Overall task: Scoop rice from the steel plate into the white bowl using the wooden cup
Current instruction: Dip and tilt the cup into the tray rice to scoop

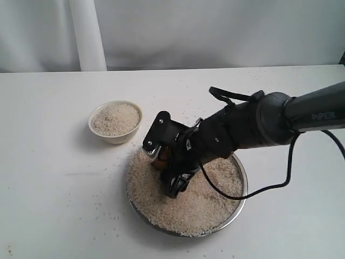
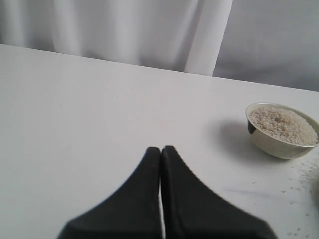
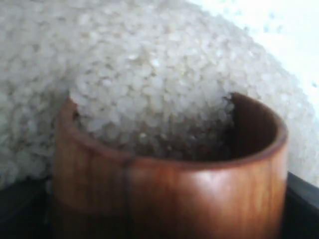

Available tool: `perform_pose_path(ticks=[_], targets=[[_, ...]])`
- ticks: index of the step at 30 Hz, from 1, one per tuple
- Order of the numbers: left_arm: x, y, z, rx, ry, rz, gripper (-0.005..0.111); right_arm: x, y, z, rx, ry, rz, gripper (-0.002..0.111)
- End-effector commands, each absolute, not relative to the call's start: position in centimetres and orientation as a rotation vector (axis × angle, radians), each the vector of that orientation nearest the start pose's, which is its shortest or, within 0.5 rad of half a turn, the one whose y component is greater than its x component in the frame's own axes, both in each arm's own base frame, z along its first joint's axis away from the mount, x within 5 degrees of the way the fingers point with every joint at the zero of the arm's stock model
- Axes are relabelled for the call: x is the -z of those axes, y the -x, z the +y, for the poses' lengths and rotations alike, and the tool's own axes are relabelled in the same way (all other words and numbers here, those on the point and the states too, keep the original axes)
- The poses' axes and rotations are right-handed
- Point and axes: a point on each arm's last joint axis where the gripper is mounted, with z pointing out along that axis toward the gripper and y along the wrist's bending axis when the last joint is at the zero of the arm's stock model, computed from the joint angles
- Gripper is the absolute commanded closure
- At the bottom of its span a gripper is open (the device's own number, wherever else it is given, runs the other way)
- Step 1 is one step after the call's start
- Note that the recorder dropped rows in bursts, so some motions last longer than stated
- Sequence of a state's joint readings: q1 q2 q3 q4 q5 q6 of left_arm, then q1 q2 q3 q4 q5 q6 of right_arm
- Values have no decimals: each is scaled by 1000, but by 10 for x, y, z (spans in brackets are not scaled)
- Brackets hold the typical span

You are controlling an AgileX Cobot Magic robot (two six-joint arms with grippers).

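Observation:
The steel plate (image 1: 242, 174) lies at front centre, heaped with rice (image 1: 205, 202). My right gripper (image 1: 164, 162) is shut on the wooden cup (image 1: 160, 158), which is tipped on its side with its mouth pushed into the heap. In the right wrist view the reddish-brown cup (image 3: 169, 189) fills the lower middle and rice (image 3: 149, 89) spills into its dark inside. The white bowl (image 1: 116, 122) stands just beyond the plate's left side, holding rice nearly to its rim. The bowl (image 2: 281, 130) also shows in the left wrist view, where my left gripper (image 2: 161, 149) is shut and empty above bare table.
Loose grains (image 1: 116, 202) are scattered on the white table around the plate's left edge. A black cable (image 1: 269, 186) loops from the right arm over the plate's rim. A white curtain and post (image 1: 89, 35) stand at the table's back edge.

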State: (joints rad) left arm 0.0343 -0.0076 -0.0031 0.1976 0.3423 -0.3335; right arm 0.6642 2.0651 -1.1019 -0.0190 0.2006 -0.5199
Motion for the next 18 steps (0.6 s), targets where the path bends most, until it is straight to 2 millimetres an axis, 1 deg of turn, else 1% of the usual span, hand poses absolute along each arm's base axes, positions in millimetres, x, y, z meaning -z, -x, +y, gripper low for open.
perform_pose_path(ticks=[1, 6, 11, 15, 18], targets=[[-184, -53, 8, 30, 218, 1799, 107, -46, -290, 204, 0, 1577, 2303, 108], [-184, -53, 8, 30, 218, 1799, 107, -39, -284, 197, -18, 1469, 2245, 108], [-184, -53, 8, 30, 218, 1799, 107, -42, -282, 197, -23, 1438, 2209, 108], [-184, -53, 8, 30, 218, 1799, 107, -57, -285, 199, -25, 1414, 2172, 108], [-184, -53, 8, 30, 218, 1799, 107, -78, -288, 201, -30, 1373, 2125, 108]])
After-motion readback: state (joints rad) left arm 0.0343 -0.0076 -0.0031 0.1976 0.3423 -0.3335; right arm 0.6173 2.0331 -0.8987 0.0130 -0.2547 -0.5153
